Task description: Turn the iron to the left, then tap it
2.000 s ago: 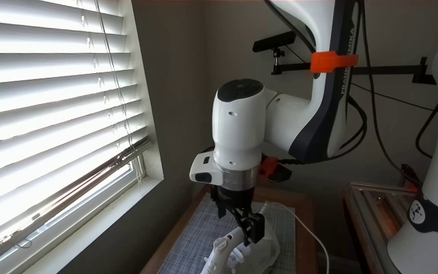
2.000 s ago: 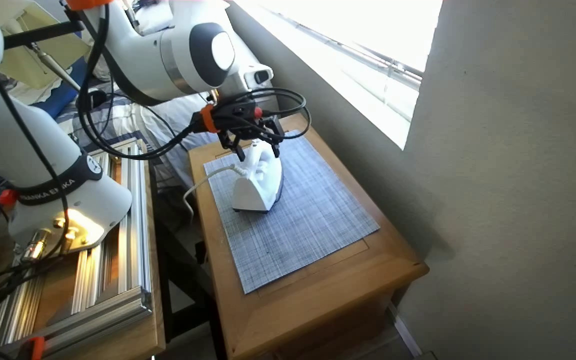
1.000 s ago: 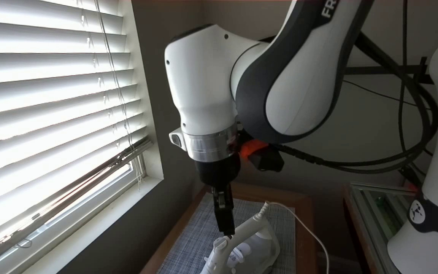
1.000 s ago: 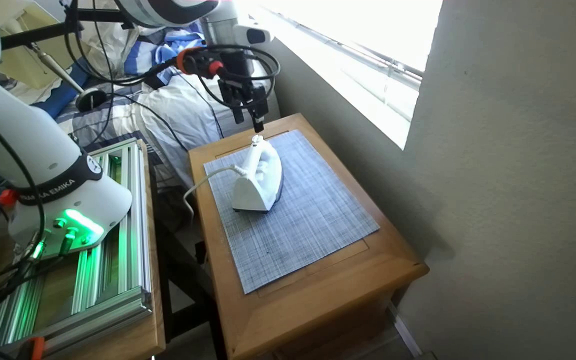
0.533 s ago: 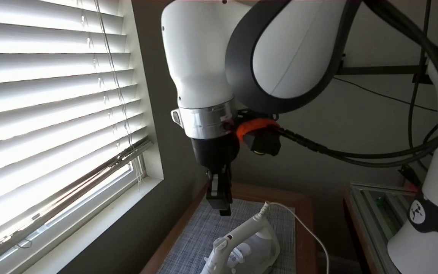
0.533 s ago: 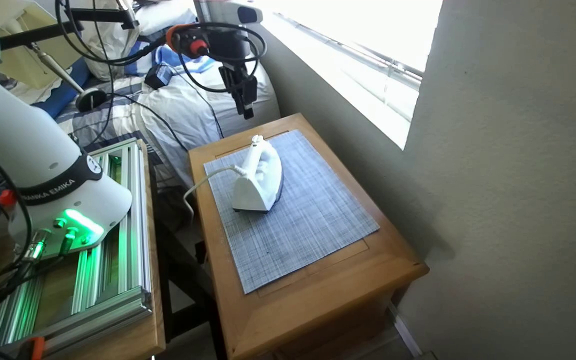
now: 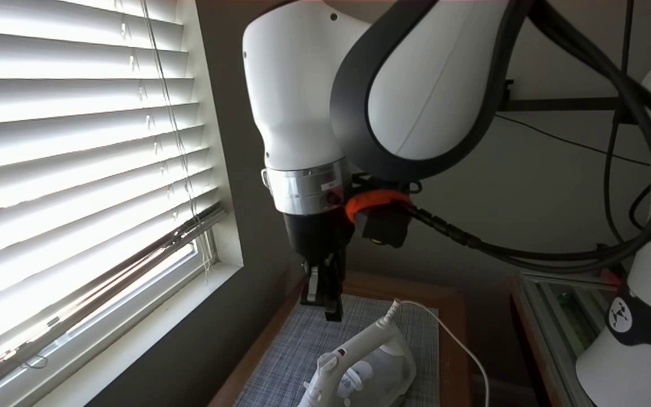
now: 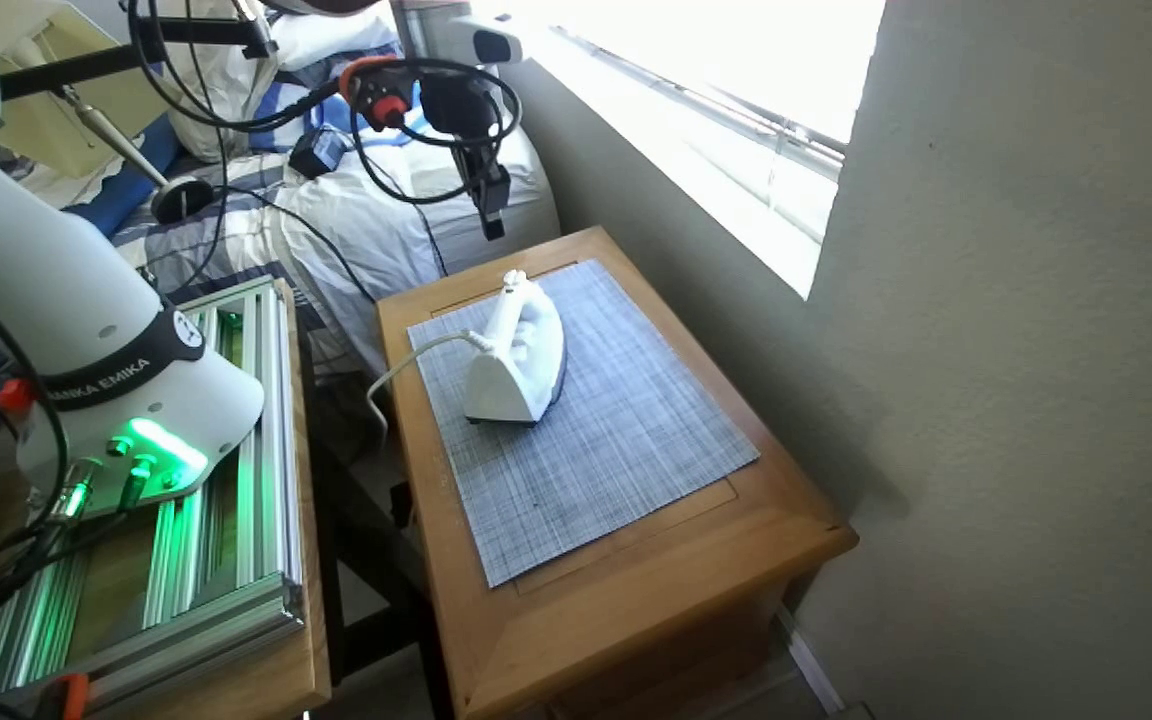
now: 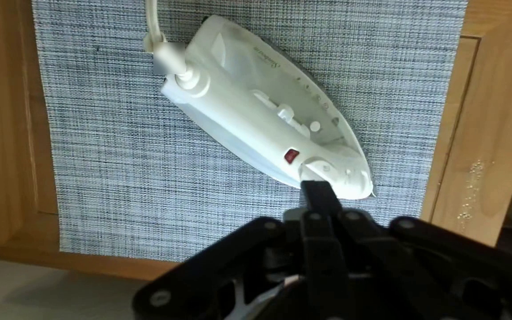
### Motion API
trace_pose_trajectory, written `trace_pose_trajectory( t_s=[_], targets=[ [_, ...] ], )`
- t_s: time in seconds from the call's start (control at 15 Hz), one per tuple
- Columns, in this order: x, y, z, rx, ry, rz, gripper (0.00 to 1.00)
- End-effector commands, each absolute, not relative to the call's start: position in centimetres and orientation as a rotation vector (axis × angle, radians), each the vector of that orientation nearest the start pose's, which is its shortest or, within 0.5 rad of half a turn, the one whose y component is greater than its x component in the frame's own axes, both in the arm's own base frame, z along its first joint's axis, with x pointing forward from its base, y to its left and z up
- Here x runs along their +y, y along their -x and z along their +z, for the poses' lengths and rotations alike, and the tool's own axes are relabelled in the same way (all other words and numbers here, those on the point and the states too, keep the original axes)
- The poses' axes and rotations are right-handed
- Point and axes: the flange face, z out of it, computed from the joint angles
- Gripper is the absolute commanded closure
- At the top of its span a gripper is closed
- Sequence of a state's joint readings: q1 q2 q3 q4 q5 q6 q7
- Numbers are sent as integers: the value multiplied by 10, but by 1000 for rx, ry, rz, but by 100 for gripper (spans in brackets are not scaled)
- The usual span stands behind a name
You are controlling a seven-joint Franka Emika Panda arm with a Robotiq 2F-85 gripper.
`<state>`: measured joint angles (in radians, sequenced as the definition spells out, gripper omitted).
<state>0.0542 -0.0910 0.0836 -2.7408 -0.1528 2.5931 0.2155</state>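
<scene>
Wooden desk (image 8: pixel 616 590), grey woven mat (image 8: pixel 626 440) that lay upon it, white iron (image 9: pixel 265 111) that sat flat on the mat; hand (image 9: pixel 321 192) that hung above it, apart, fingers pressed together; thin cord (image 9: pixel 151 18) that trailed from the iron's handle.

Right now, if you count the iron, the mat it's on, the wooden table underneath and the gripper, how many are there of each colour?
White: 1, the iron
Blue-grey: 1, the mat
Brown: 1, the wooden table
Mostly black: 1, the gripper
Total: 4
</scene>
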Motion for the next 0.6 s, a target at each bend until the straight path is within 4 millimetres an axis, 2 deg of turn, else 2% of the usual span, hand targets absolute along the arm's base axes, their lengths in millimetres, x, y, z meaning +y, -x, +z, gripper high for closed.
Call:
trace_pose_trajectory(
  t_s=[0.0,0.53],
  targets=[
    [55,-393,226,9,3199,52,100],
    [55,-401,192,112,3137,54,100]
  ],
)
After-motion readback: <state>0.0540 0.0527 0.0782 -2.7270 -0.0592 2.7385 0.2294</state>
